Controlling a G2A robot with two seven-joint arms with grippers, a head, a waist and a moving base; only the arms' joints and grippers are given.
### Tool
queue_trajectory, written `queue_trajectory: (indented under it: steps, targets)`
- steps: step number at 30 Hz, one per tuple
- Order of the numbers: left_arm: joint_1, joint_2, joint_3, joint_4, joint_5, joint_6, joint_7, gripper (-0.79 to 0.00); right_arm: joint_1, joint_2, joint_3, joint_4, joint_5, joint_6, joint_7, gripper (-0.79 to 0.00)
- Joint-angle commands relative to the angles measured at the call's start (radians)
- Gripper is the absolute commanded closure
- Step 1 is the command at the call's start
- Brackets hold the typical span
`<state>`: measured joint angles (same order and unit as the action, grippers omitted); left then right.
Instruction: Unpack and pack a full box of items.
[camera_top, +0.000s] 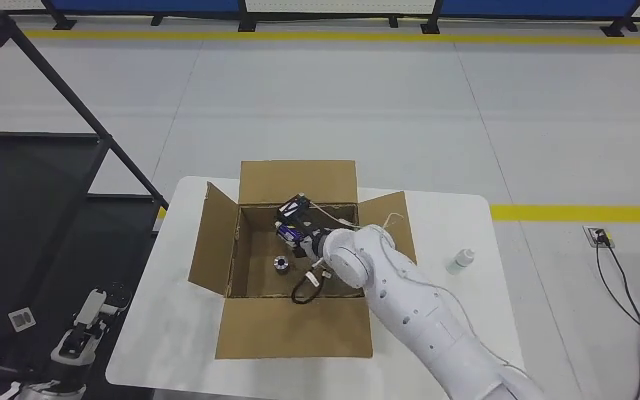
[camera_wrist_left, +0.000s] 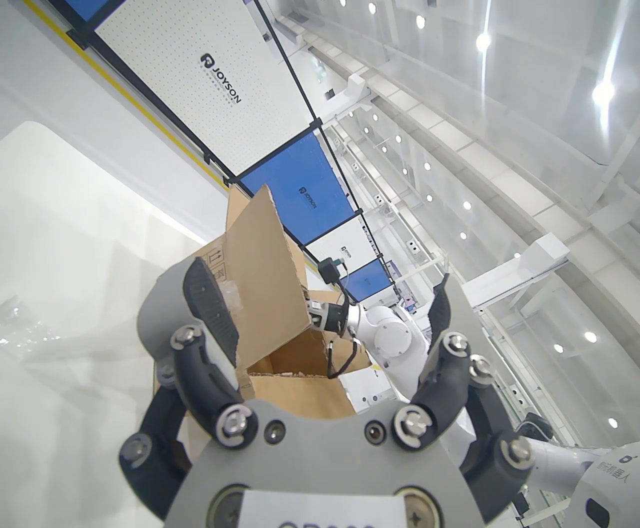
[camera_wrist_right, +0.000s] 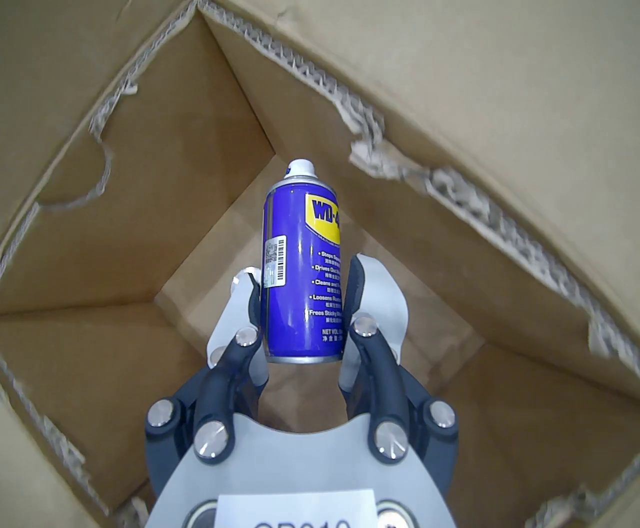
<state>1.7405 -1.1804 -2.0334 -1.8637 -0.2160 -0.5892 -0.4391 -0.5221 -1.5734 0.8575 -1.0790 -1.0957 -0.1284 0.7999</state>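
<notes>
We see the right gripper (camera_wrist_right: 305, 272) clamped on a blue spray can (camera_wrist_right: 295, 225). Its two fingers (camera_wrist_right: 357, 295) press on opposite sides of the can's lower half. The can's base sits closest to the wrist, and its white cap points away, toward an inner corner of the cardboard box (camera_wrist_right: 450, 100). We cannot tell whether the can touches the box floor.

From above, the can and gripper are inside the open box, closer to its far wall than to its near one. The right arm comes in over the box's right side. A small silvery round piece (camera_top: 281, 264) lies on the box floor, on the near side of the can and apart from it. All four flaps are folded outward, and their edges are torn and ragged in the right wrist view.

The box stands in the middle of the white table (camera_top: 170, 320). A small bottle (camera_top: 462, 260) stands upright near the table's right edge, well apart from the box.

The left gripper (camera_wrist_left: 320, 290) has its jaws spread wide with nothing between them. In the top view we find it off the table, beyond the left edge near the front left corner. From there it faces the box's left flap.
</notes>
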Motion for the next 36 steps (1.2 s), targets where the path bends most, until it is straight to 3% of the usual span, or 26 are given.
queue_trajectory:
  steps: [1, 4, 8, 17, 36]
  targets:
    - [0.000, 0.000, 0.000, 0.000, 0.000, 0.000, 0.000, -0.785, -0.094, 0.033, 0.056, -0.172, -0.064, 0.006, 0.107, 0.000]
    - [0.000, 0.000, 0.000, 0.000, 0.000, 0.000, 0.000, -0.785, -0.183, 0.063, 0.117, -0.304, -0.105, -0.016, 0.213, 0.000]
    - [0.000, 0.000, 0.000, 0.000, 0.000, 0.000, 0.000, -0.785, -0.216, 0.076, 0.141, -0.343, -0.132, -0.035, 0.274, 0.000]
    - [0.000, 0.000, 0.000, 0.000, 0.000, 0.000, 0.000, -0.785, -0.150, 0.057, 0.114, -0.254, -0.103, -0.024, 0.163, 0.000]
    - [0.000, 0.000, 0.000, 0.000, 0.000, 0.000, 0.000, -0.785, -0.163, 0.064, 0.130, -0.247, -0.104, -0.041, 0.166, 0.000]
